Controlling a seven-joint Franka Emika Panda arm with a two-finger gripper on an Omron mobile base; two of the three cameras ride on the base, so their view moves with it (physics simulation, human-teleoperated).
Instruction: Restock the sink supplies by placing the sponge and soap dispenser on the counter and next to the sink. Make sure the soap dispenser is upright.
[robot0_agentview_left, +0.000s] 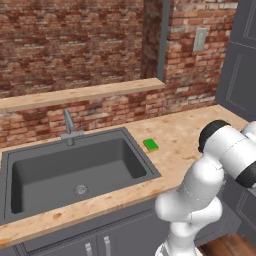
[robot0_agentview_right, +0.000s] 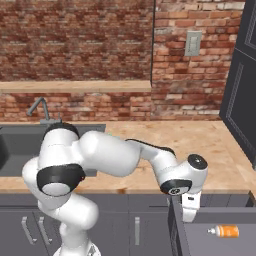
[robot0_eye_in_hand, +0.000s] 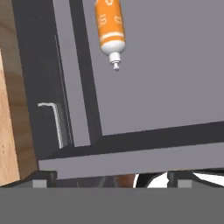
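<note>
The green sponge (robot0_agentview_left: 151, 145) lies flat on the wood counter (robot0_agentview_left: 192, 132), just right of the dark sink (robot0_agentview_left: 75, 167). Down in an open grey drawer (robot0_agentview_right: 200, 240) under the counter's right part, the orange soap dispenser (robot0_agentview_right: 224, 230) lies on its side. The hand view has the soap dispenser (robot0_eye_in_hand: 109, 26) at its top, white pump end toward the camera. My gripper (robot0_agentview_right: 189, 215) hangs just over the drawer's left rear corner, left of the bottle and apart from it. In the hand view the gripper (robot0_eye_in_hand: 111, 180) is open, with nothing between its tips.
A slim grey faucet (robot0_agentview_left: 68, 126) rises behind the sink. A wooden ledge (robot0_agentview_left: 85, 93) runs along the brick wall. Dark tall cabinets (robot0_agentview_right: 242, 85) close off the right side. The drawer's left wall (robot0_eye_in_hand: 131, 153) sits right below the hand, a cabinet handle (robot0_eye_in_hand: 54, 120) to its left.
</note>
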